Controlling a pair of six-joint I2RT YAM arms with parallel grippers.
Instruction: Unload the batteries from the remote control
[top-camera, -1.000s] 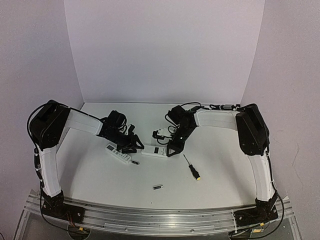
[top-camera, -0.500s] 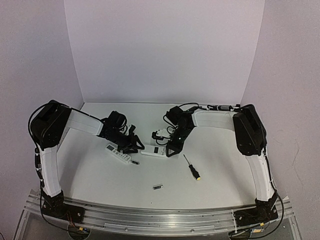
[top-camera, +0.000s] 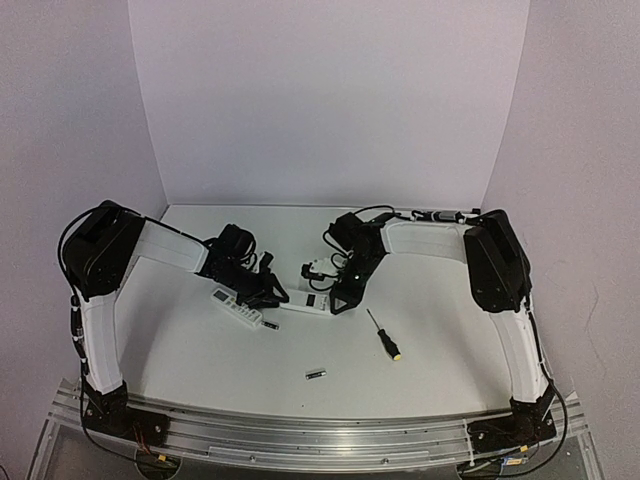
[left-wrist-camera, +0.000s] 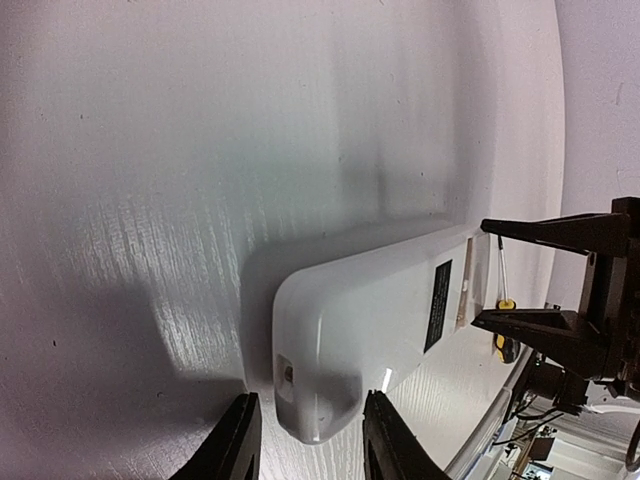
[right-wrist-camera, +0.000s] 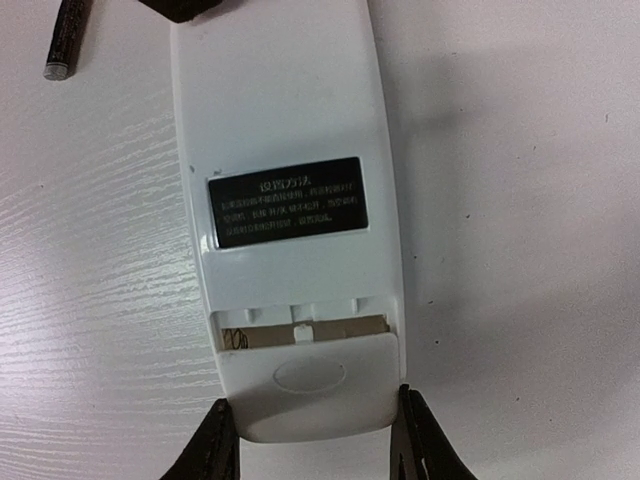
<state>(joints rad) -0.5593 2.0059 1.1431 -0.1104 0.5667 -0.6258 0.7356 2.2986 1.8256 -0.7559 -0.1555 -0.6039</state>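
Note:
A white remote control (top-camera: 308, 305) lies back up between my two grippers. My right gripper (right-wrist-camera: 315, 445) is shut on its cover end (right-wrist-camera: 310, 395). The cover is slid partly back, and a spring shows in the gap (right-wrist-camera: 300, 330). My left gripper (left-wrist-camera: 312, 445) straddles the other end (left-wrist-camera: 320, 390) with small gaps at its fingers, so it stands open. One battery (top-camera: 270, 324), a thin dark cylinder, lies just left of the remote and also shows in the right wrist view (right-wrist-camera: 66, 38). Another battery (top-camera: 316, 374) lies nearer the front.
A second white remote (top-camera: 232, 305) lies face up to the left, close under the left arm. A black-and-yellow-handled screwdriver (top-camera: 384, 334) lies to the right of the held remote and shows past it in the left wrist view (left-wrist-camera: 503, 300).
The left gripper's jaws have narrowed around the remote's end. The right arm's elbow has shifted slightly left; its grip looks the same.

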